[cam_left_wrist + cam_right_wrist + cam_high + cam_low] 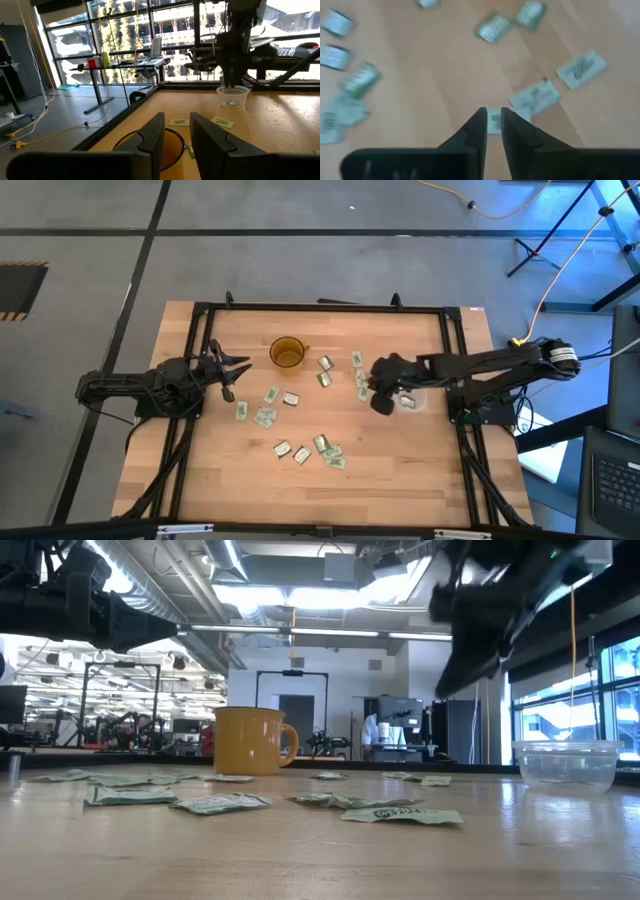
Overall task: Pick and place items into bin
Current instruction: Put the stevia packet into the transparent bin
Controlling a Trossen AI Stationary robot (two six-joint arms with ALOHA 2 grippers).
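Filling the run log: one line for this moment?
left gripper open beside amber cup | right gripper over packets near bin

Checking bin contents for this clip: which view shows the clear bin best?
The left wrist view: the bin stands unobstructed with one packet visible inside. The low view shows its side wall only. In the high view the right arm partly covers it. The right wrist view misses it.

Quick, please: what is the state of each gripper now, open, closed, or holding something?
Left gripper: open, holding nothing, beside the amber cup.
Right gripper: open narrowly, empty, above the packets.
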